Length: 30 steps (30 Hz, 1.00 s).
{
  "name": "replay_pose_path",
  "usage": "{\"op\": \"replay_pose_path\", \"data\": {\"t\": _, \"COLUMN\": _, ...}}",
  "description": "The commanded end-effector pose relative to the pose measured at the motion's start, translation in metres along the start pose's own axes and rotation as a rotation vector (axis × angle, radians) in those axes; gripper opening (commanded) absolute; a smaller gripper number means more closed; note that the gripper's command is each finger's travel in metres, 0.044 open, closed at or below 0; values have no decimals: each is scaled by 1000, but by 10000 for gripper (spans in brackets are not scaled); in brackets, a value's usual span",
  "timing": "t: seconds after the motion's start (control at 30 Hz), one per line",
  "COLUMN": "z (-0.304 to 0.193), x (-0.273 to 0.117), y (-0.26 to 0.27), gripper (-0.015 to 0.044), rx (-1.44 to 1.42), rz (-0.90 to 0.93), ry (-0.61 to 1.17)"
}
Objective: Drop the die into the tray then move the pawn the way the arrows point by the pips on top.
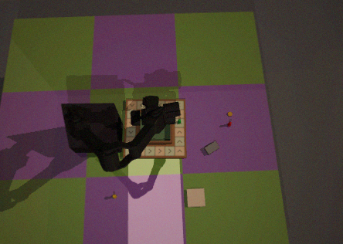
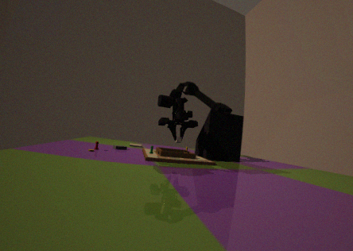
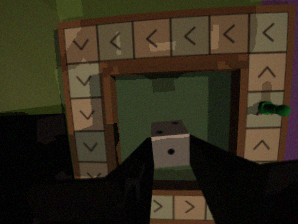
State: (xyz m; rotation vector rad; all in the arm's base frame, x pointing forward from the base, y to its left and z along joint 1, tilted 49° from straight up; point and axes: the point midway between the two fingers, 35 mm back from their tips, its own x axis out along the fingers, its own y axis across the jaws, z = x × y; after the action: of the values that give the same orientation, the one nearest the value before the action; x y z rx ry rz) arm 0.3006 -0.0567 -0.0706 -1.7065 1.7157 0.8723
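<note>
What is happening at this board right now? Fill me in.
The arm's gripper has its jaws shut on the pale die and holds it in the air above the green dice tray in the middle of the board. The die has not been dropped. The green pawn stands on an arrow square on one side of the ring, untouched.
</note>
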Motion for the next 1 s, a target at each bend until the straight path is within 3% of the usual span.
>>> {"op": "replay_pose_path", "data": {"t": 0.0, "z": 0, "x": 2, "y": 2, "gripper": 0, "rx": -6, "rz": 20, "ry": -129}}
{"op": "replay_pose_path", "data": {"t": 0.53, "z": 2, "x": 8, "y": 4, "gripper": 0, "rx": -13, "rz": -53, "ry": -654}}
{"op": "replay_pose_path", "data": {"t": 0.67, "z": 1, "x": 5, "y": 3, "gripper": 0, "rx": -13, "rz": -62, "ry": -674}}
{"op": "replay_pose_path", "data": {"t": 0.8, "z": -23, "x": -29, "y": -5, "gripper": 0, "rx": -12, "rz": -64, "ry": -674}}
{"op": "replay_pose_path", "data": {"t": 0.97, "z": -24, "x": -31, "y": -4, "gripper": 0, "rx": -12, "rz": -64, "ry": -674}}
